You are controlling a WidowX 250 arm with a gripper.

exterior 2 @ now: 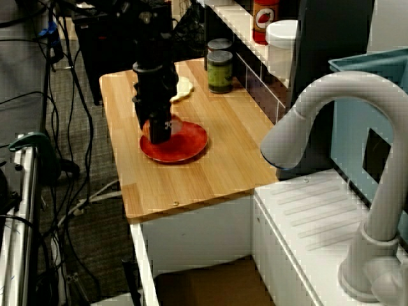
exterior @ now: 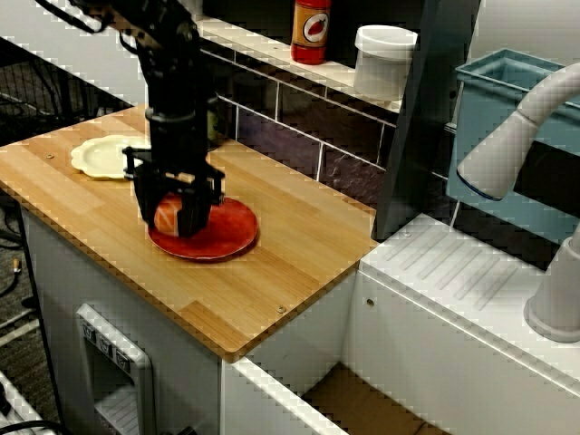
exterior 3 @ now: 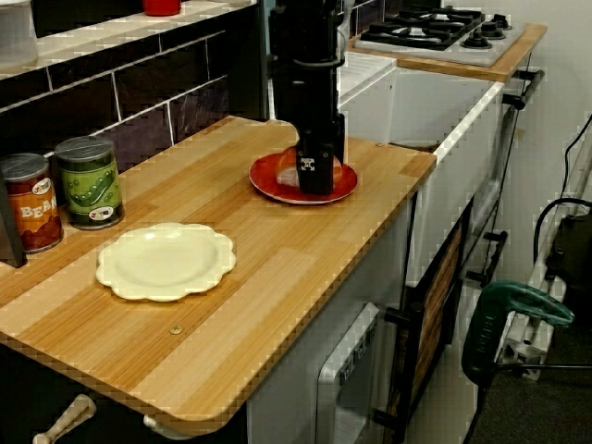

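Orange round fruit point(exterior: 168, 218) rests on the red plate point(exterior: 236, 232), directly between the jaws. We find them pinching it from both sides.

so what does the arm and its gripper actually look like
The arm is all black, built of stout rounded segments, with thin black cables looping near its upper end. The gripper is black too, a boxy frame with two flat fingers. The view along the counter shows a small white marking on it.
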